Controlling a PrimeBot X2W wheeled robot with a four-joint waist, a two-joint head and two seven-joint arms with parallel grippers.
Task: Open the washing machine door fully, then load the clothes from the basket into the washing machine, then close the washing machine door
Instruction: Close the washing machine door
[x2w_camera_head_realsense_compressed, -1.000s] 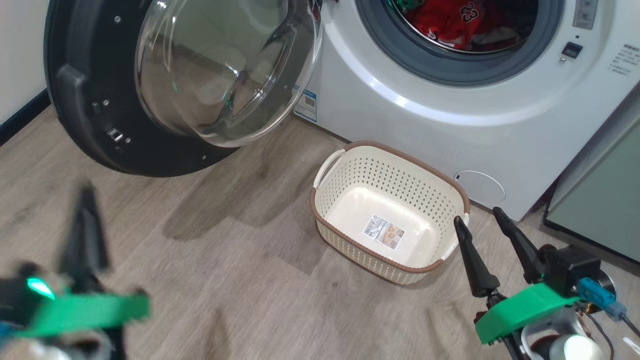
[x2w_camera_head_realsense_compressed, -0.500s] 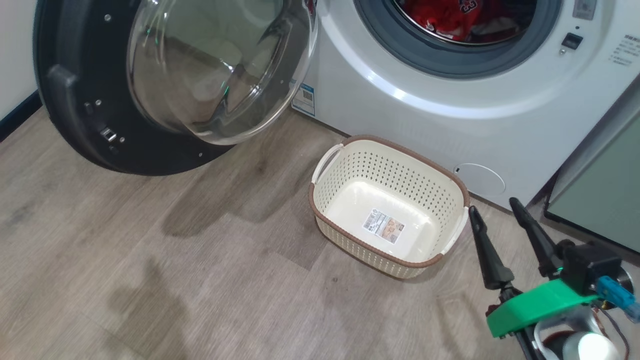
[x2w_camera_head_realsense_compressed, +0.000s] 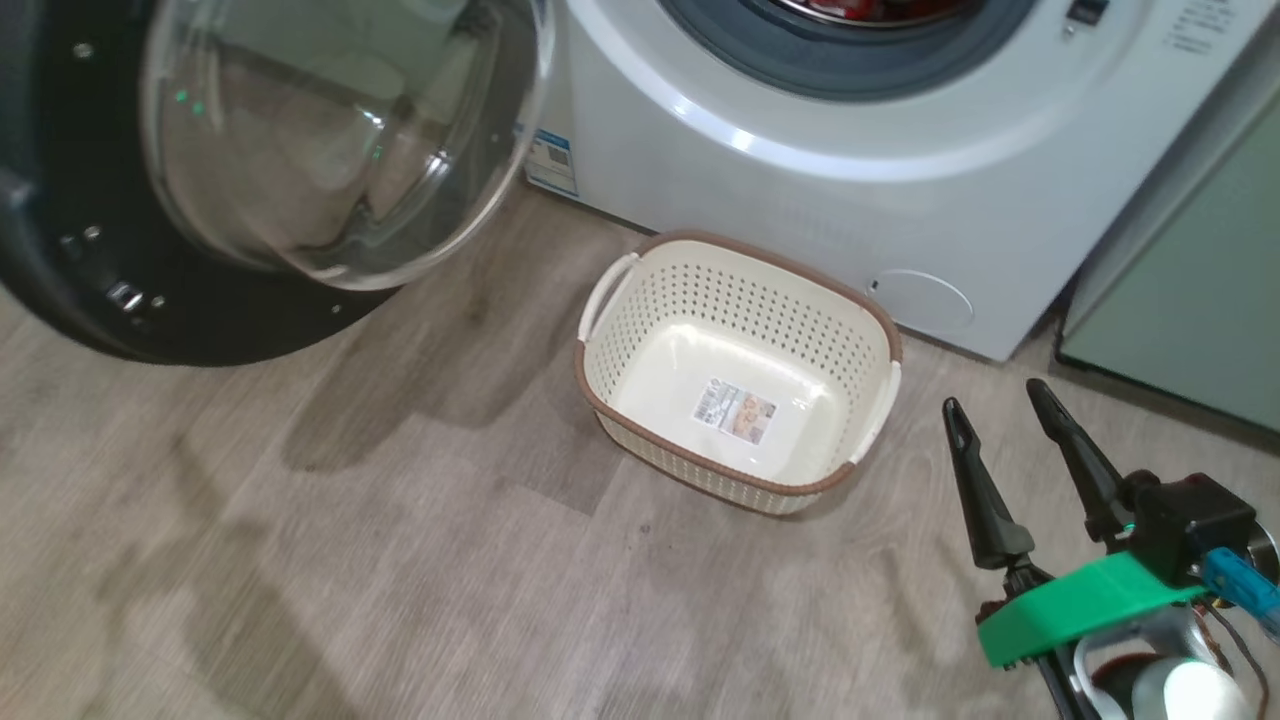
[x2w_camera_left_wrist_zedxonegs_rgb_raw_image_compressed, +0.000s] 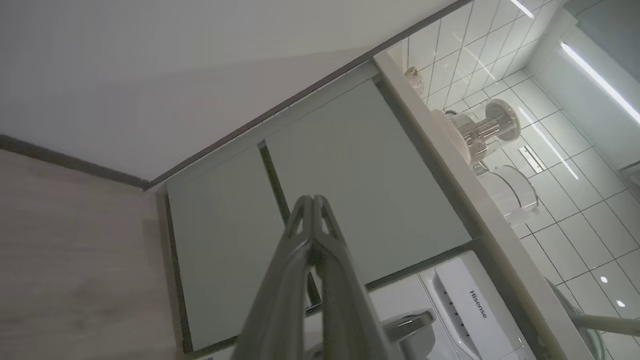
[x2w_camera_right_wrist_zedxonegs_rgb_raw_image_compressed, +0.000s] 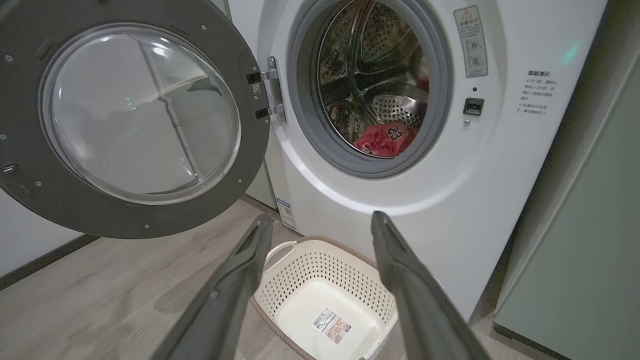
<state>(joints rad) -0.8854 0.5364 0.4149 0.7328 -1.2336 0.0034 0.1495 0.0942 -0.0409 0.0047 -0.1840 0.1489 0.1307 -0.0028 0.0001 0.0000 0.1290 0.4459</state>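
Note:
The washing machine (x2w_camera_head_realsense_compressed: 800, 170) (x2w_camera_right_wrist_zedxonegs_rgb_raw_image_compressed: 450, 190) stands with its door (x2w_camera_head_realsense_compressed: 90, 280) (x2w_camera_right_wrist_zedxonegs_rgb_raw_image_compressed: 125, 115) swung wide open to the left. Red clothes (x2w_camera_right_wrist_zedxonegs_rgb_raw_image_compressed: 384, 140) lie inside the steel drum. The cream basket (x2w_camera_head_realsense_compressed: 880, 340) (x2w_camera_right_wrist_zedxonegs_rgb_raw_image_compressed: 320, 270) sits on the floor in front of the machine with only a label on its bottom. My right gripper (x2w_camera_head_realsense_compressed: 993, 410) (x2w_camera_right_wrist_zedxonegs_rgb_raw_image_compressed: 320, 225) hangs open just right of the basket, nothing between its fingers. My left gripper (x2w_camera_left_wrist_zedxonegs_rgb_raw_image_compressed: 312, 200) is shut on nothing and points at pale green cabinet doors.
Pale green cabinets (x2w_camera_head_realsense_compressed: 1190, 310) (x2w_camera_right_wrist_zedxonegs_rgb_raw_image_compressed: 590, 250) flank the machine on the right. A counter (x2w_camera_left_wrist_zedxonegs_rgb_raw_image_compressed: 475, 200) with glass jars runs above more cabinets (x2w_camera_left_wrist_zedxonegs_rgb_raw_image_compressed: 300, 200) in the left wrist view. Wood floor (x2w_camera_head_realsense_compressed: 400, 560) spreads left of the basket.
The head camera has swung, shifting the whole scene left and up. The left gripper, low left a second ago, has left the head view. The right gripper stays open.

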